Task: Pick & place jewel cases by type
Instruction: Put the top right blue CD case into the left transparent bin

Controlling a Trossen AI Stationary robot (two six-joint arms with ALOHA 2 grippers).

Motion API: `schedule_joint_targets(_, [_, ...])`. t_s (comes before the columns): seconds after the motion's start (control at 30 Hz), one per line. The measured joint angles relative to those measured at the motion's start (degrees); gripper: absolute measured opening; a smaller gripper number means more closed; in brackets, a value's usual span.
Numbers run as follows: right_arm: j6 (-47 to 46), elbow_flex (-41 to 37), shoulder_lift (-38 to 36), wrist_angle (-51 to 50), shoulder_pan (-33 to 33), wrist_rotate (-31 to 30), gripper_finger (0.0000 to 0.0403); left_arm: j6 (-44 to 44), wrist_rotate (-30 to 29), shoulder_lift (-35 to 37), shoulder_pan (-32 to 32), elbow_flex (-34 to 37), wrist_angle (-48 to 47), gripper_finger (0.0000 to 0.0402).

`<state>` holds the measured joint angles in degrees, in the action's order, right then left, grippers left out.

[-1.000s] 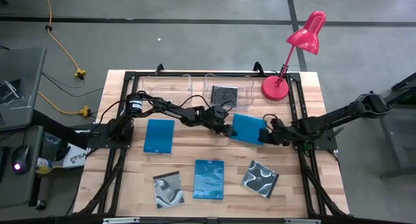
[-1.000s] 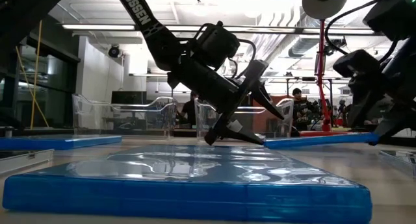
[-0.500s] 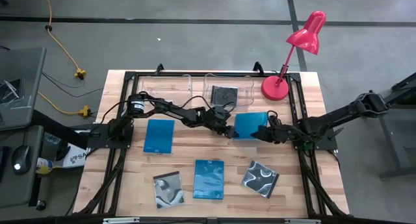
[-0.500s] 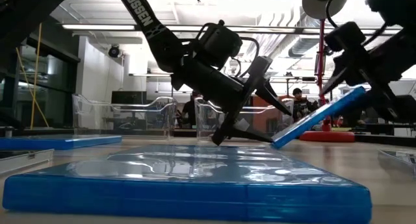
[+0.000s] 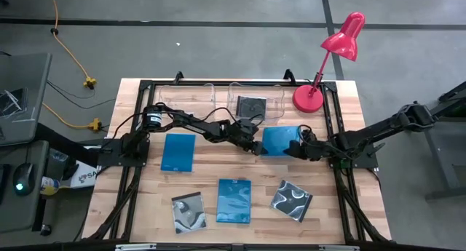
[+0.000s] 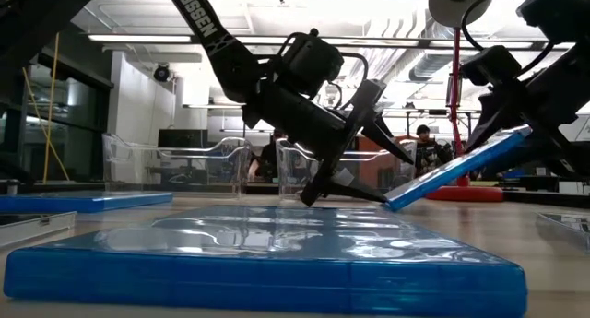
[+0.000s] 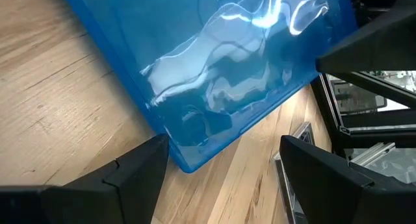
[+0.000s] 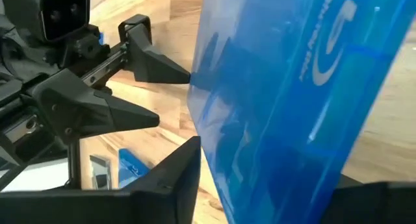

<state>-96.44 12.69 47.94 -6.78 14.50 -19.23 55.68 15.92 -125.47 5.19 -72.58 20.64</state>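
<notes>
Blue glossy jewel case (image 5: 279, 140), tilted, one edge down

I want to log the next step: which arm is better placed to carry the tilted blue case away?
Right. The right gripper holds the tilted blue case at its raised edge, while the left gripper is open at the case's low edge, gripping nothing.

A light wooden table (image 5: 145, 200) fills the middle of the high view. On it lie a blue case (image 5: 178, 151) at centre left, another blue case (image 5: 234, 200) at lower centre, and two swirl-covered cases (image 5: 188, 212) (image 5: 292, 199) either side of it. Two clear tubs (image 5: 191, 97) (image 5: 255, 100) stand along the upper edge, the right one holding a black case (image 5: 252, 105), beside a red lamp (image 5: 309, 97).
</notes>
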Motion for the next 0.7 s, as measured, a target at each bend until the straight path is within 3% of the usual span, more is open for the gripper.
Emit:
schedule_joint_targets(0.33, [0.9, 0.0, 0.0, 0.2, 0.0, -2.0, 0.0084, -0.1, 0.0, 0.0, 0.0, 0.0, 0.0, 0.0292])
schedule_joint_targets(0.7, [2.3, 0.0, 0.0, 0.7, 0.0, -2.0, 0.0047, -1.9, 1.8, 0.0, 0.0, 0.2, 3.8, 0.0292])
